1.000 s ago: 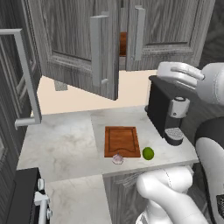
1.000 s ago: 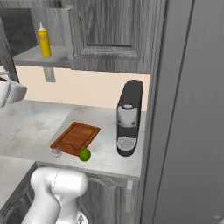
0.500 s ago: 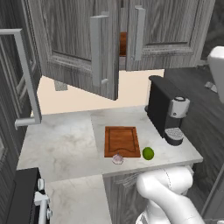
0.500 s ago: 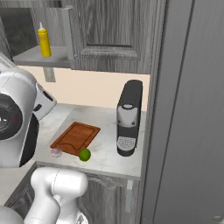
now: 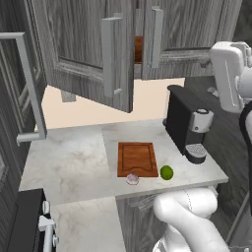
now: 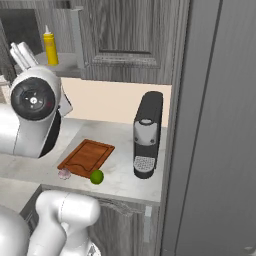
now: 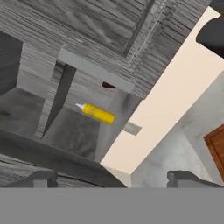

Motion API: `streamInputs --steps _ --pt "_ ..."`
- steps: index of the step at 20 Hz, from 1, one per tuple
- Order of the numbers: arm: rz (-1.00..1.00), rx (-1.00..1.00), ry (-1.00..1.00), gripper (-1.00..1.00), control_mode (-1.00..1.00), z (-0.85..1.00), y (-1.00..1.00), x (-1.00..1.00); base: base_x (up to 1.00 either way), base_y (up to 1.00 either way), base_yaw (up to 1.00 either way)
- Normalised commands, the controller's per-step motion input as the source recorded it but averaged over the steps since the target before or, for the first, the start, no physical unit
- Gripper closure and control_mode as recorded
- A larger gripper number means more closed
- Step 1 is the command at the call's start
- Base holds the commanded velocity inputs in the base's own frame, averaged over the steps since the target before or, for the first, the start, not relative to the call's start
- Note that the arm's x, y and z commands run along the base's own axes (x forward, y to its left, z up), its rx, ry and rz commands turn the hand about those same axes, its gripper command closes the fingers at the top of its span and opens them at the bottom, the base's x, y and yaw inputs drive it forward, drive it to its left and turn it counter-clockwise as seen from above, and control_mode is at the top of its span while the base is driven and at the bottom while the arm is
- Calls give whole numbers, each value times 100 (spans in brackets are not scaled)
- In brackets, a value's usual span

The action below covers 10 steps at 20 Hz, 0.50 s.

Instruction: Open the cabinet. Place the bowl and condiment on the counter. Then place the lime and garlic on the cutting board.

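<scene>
The cabinet [image 5: 78,44] has its left door swung wide and its right door shut. In the gap between the doors shows a strip of the reddish-brown bowl [image 5: 139,49], on the shelf inside. The yellow condiment [image 6: 50,46] stands on the grey shelf, and the hand view has it as a tilted bottle [image 7: 98,113] past a door handle. On the counter [image 5: 69,157] lies the cutting board [image 5: 137,158], with the garlic [image 5: 132,178] at its near edge and the lime [image 5: 167,172] to the right. My gripper [image 7: 113,180] is open, holds nothing and faces the open cabinet from a distance.
A black coffee machine [image 5: 187,123] stands on the counter right of the board. My white arm [image 5: 229,74] rises at the right, level with the cabinet's lower edge. A tall grey panel [image 6: 220,125] closes the right side. A bar handle [image 5: 29,83] juts out at the left.
My arm has swung from in front of the coffee machine up and round toward the cabinet. The doors, bowl, condiment, lime and garlic have not moved.
</scene>
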Motion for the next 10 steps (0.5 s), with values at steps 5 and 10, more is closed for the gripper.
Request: streamInputs --steps 5,10 --pt "2 9 23 -100 -100 -9 14 78 0 0 0" --pt "4 2 11 -100 -100 -26 44 65 0 0 0"
